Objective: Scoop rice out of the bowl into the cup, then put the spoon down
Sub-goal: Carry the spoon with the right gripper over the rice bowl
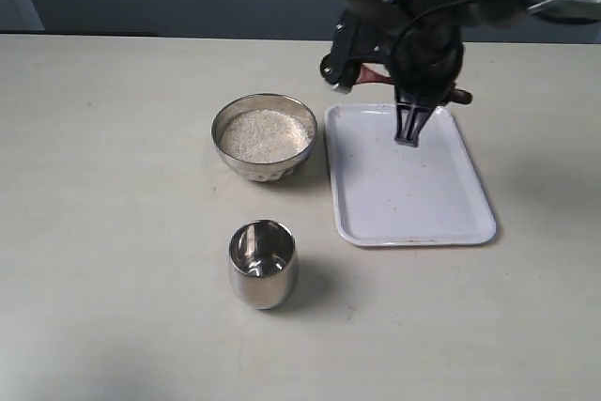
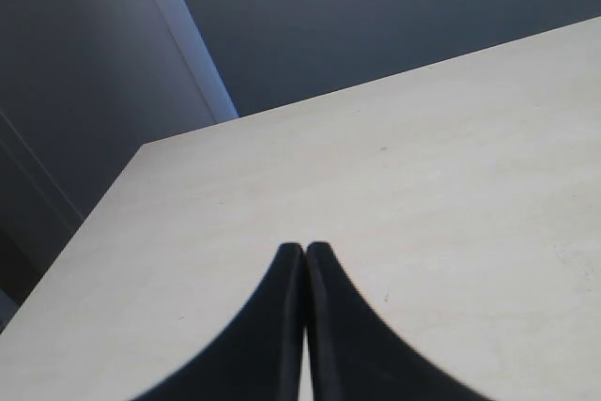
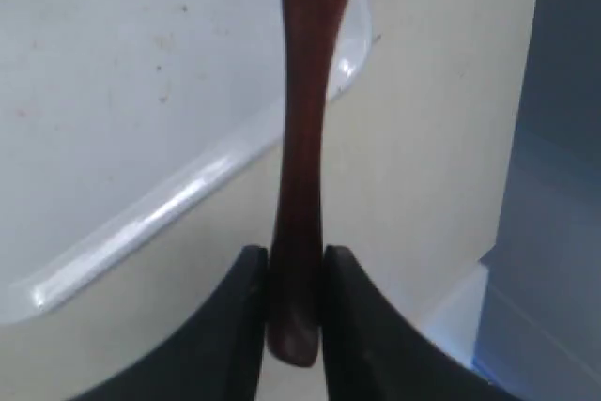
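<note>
**Right wrist view: spoon clamped by its tail, rice not yet touched**

Right wrist view has the story: the right gripper (image 3: 296,255) is pinched tight on the wooden spoon (image 3: 305,91), jaws open only as wide as the slim handle and biting close to its very end. The handle runs out over the rim of the white tray (image 1: 404,194). The spoon's bowl is not resting there but lifted.

Over in the exterior view, that arm hangs above the far end of the tray, to the right of the steel bowl (image 1: 268,172). The bowl carries a level bed of rice (image 1: 265,134). The steel cup (image 1: 263,265) stands nearer, well apart from the bowl, and looks empty.

The left gripper (image 2: 305,249) is closed with nothing in it, over bare table (image 1: 113,232).

Now the danger. With glossy wood gripped so near the tip, I reckon the spoon could swivel or slip once it digs into the grains. The cup's mouth is narrow, so a tilted scoop would scatter rice across the gap. A low pass could also knock that cup over.
</note>
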### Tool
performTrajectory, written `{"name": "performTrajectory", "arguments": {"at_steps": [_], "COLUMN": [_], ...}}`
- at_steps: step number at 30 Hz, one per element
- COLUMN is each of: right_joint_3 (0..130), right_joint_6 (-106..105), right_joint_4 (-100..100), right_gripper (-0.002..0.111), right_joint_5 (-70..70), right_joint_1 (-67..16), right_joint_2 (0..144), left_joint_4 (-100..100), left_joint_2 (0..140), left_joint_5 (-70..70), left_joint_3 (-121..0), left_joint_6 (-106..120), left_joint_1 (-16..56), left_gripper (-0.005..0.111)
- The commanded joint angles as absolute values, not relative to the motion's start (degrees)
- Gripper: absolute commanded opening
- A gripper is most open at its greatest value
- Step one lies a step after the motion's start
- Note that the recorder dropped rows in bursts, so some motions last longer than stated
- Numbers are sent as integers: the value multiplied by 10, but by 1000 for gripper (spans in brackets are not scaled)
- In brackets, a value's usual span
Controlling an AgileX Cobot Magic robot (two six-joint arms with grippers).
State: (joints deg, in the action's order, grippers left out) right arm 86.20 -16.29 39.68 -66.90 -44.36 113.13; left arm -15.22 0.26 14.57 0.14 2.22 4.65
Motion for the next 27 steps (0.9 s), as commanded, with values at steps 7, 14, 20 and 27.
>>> {"name": "performTrajectory", "arguments": {"at_steps": [7,14,20,27], "right_joint_3": [911,911,911,911], "right_joint_6": [-171,-233,-257,-259], "right_joint_4": [554,626,654,705], "right_gripper": [-1,-1,-1,-1], "right_joint_5": [-670,-642,-633,-611], "right_joint_1": [-530,-543,-543,-543], "right_joint_2": [1208,1217,1220,1267], "left_joint_4": [-151,-151,-151,-151], "left_joint_2": [0,0,0,0], "left_joint_5": [142,142,142,142], "left_joint_3": [0,0,0,0], "left_joint_6": [20,20,20,20], "left_joint_1": [47,47,47,47], "left_gripper": [1,1,1,1]}}
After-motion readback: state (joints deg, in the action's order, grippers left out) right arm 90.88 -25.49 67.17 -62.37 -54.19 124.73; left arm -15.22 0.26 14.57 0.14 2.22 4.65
